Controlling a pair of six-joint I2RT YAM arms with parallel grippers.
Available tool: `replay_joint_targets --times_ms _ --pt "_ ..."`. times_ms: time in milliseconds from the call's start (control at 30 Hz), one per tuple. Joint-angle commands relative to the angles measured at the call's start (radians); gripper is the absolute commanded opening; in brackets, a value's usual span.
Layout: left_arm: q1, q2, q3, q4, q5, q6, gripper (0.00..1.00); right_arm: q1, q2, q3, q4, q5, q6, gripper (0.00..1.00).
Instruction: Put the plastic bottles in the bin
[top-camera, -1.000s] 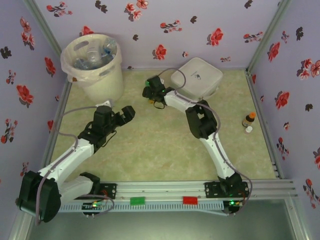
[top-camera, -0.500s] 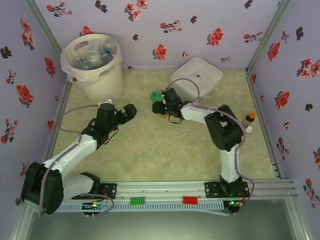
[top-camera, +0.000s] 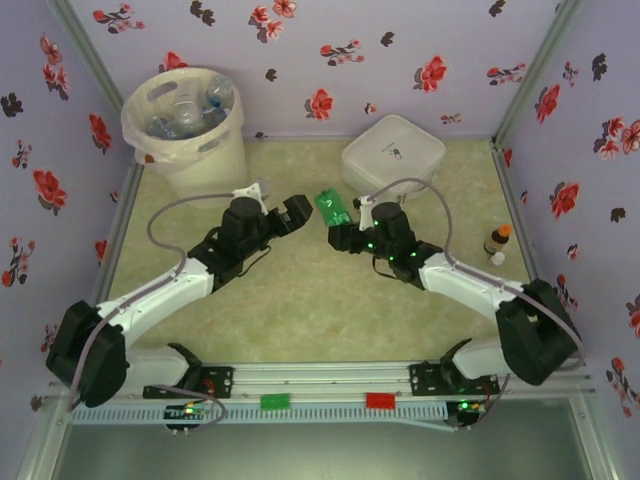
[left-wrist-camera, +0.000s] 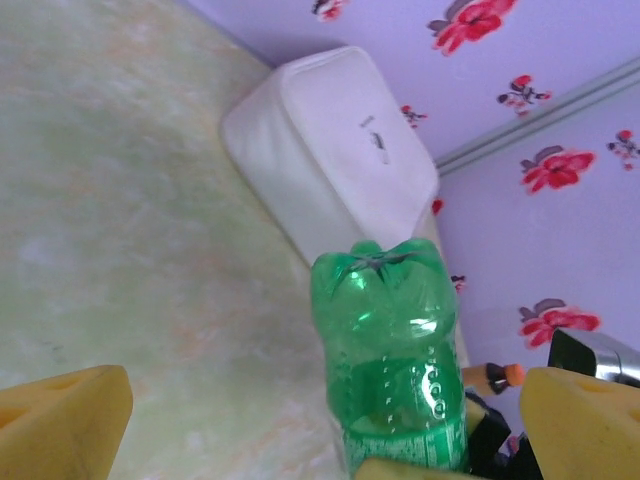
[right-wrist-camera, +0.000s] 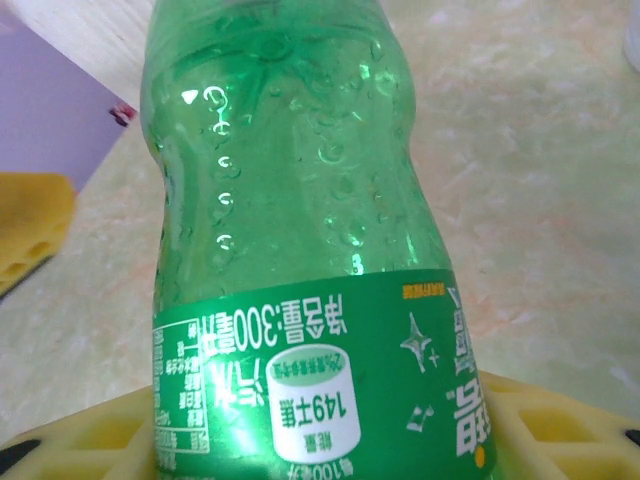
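Green bottle (top-camera: 330, 206) is up over mid-table, gripped by the right claw (top-camera: 340, 222), between the two arms and just in front of the flat white box (top-camera: 393, 155). Its long axis runs out from that claw toward the back wall, leaning a touch left in the top view. Base leads, pointing away from the right claw. That claw's wrist view has the label nearest the lens, printing upside down, and the dimpled green body stretches off beyond it.

Right claw is closed part-way, yellow pads (right-wrist-camera: 90, 440) pressed on the labelled end, one on each side. The neck end is hidden.

Over to the left claw (top-camera: 278, 204): spread wide, holding nothing, its tip just beside the bottle. From its own wrist camera the bottle rises from the bottom edge, lobed base uppermost. It sits between the two yellow pads (left-wrist-camera: 60, 425) with a gap either side, nearer the right-hand one. Whether it is truly inside those pads or just beyond them, can't tell.

Bin (top-camera: 205, 160) stands in the far left corner of the table (top-camera: 300, 300), well apart from the action. Clear blue-capped bottles (top-camera: 185, 110) are piled inside its liner.
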Motion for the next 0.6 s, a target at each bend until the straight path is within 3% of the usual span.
replay_joint_targets --times_ms 0,333,567 --pt "-0.032 0.066 0.051 0.096 -0.04 -0.045 0.98 0.005 -0.073 -0.027 0.076 -0.033 -0.019 0.41" --pt "-0.114 0.296 0.221 0.206 0.022 -0.084 0.98 0.02 -0.168 -0.087 0.11 -0.028 -0.011 0.4" --pt "-0.121 0.383 0.232 0.279 0.064 -0.142 0.93 0.02 -0.226 -0.097 0.051 0.004 -0.034 0.4"
